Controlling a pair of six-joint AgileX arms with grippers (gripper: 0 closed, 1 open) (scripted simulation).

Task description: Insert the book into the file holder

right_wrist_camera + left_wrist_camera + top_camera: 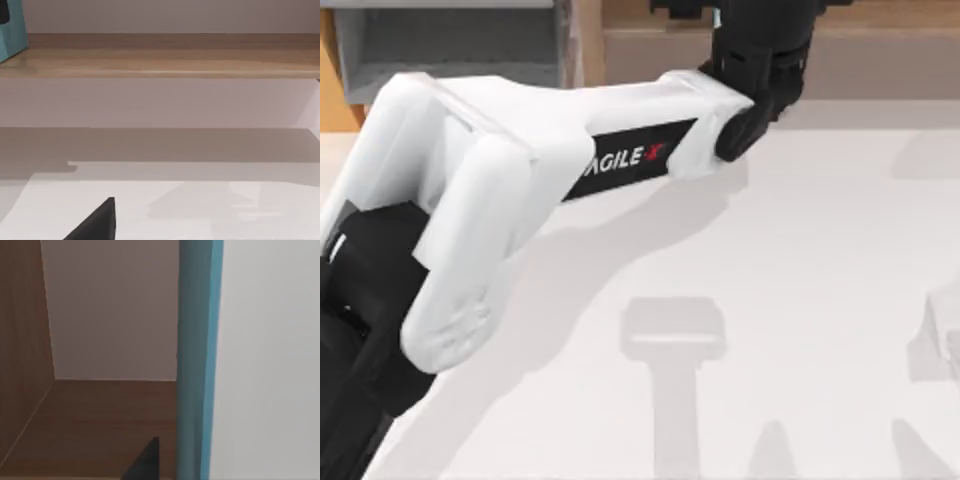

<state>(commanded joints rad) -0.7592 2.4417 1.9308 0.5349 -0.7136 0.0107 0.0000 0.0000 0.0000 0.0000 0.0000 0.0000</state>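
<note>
My left arm reaches across the table to the back, and its black gripper hangs over the long brown ledge. It is shut on the book, which stands upright with its teal-blue cover edge close to the left wrist camera, beside one dark fingertip. From the right wrist the book stands on end on the ledge. The file holder, grey with a light wooden front edge, sits at the back left, to the left of the gripper. One dark fingertip of my open right gripper hovers low over the table.
The white table stretches in front of the ledge and carries only shadows. In the left wrist view a brown wooden side wall and wooden floor close in beside the book, with a pale back wall behind.
</note>
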